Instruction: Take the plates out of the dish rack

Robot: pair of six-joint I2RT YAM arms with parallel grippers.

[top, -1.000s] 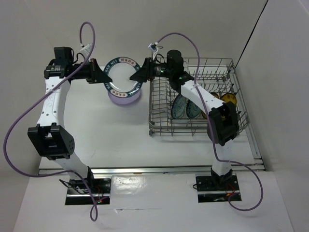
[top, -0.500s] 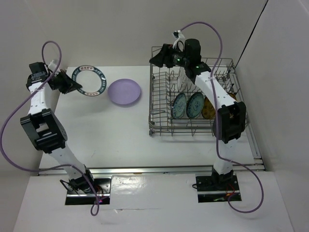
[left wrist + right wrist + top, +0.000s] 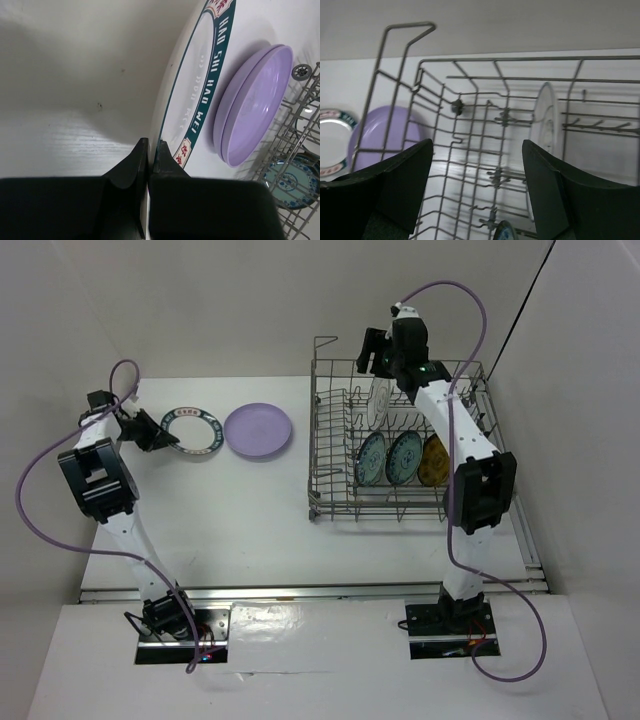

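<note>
Plate point(image 3: 197, 105) white, teal-lettered rim | lavender plates point(image 3: 255, 107) stacked | dish rack point(image 3: 318, 440) grey wire

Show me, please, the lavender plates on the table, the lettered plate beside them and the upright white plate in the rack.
lavender plates point(image 3: 258, 430), top view, centre of the upper one.
lettered plate point(image 3: 190, 431), top view, its white centre.
upright white plate point(image 3: 545, 125), right wrist view, its upper half.

I see grey metal wire on the rack point(image 3: 380, 502), glossy smooth glaze on the white plate point(image 3: 195, 85) and lavender plates point(image 3: 255, 100), a matt table point(image 3: 240, 510).
</note>
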